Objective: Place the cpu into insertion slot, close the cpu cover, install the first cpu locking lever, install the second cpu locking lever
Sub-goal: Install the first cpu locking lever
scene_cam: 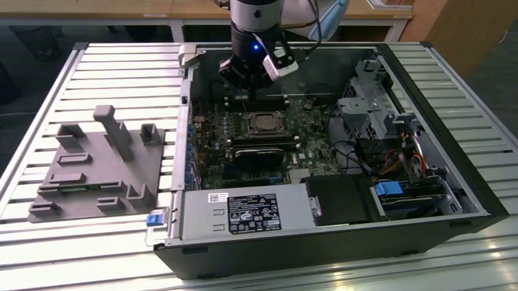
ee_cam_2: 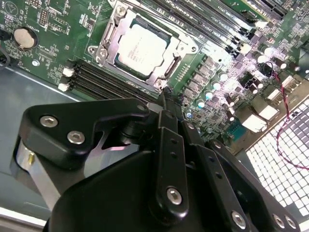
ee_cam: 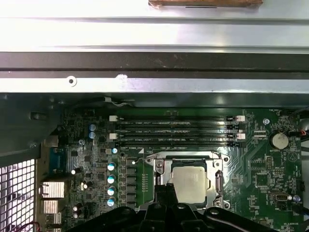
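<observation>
Two tool (ee_cam_2: pixel 163 99) tips pressed together, just beside cpu cover (ee_cam_2: pixel 185 47).

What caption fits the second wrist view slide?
Gripper poised near the cpu, which sits framed by the cpu cover.

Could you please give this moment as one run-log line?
cpu seated | cpu cover down over it | end effector near cover's edge
</observation>
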`<state>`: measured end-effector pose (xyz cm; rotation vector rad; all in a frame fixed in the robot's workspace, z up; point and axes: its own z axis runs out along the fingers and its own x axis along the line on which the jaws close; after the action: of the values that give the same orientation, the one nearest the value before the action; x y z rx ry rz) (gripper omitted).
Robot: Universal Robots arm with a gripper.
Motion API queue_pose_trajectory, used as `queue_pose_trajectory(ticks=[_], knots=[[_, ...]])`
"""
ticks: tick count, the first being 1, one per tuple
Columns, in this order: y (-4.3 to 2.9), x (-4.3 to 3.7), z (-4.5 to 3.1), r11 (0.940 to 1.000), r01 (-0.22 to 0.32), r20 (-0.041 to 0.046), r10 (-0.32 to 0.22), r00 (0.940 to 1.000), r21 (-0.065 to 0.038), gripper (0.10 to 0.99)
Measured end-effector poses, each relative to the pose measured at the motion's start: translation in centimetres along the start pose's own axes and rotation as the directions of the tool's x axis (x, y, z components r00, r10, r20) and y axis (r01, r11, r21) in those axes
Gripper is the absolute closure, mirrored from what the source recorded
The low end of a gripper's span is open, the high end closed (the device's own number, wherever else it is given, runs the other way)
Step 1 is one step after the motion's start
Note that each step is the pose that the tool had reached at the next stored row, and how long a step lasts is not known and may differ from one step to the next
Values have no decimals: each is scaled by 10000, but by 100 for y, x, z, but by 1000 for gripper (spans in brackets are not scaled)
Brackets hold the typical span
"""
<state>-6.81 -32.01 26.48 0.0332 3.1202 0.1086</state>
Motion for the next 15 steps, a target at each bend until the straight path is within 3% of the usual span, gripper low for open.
queue_pose_trajectory(ticks=[15], knots=[[-2, 102, 4, 10000, 1, 0, -1, 10000, -1, 980]])
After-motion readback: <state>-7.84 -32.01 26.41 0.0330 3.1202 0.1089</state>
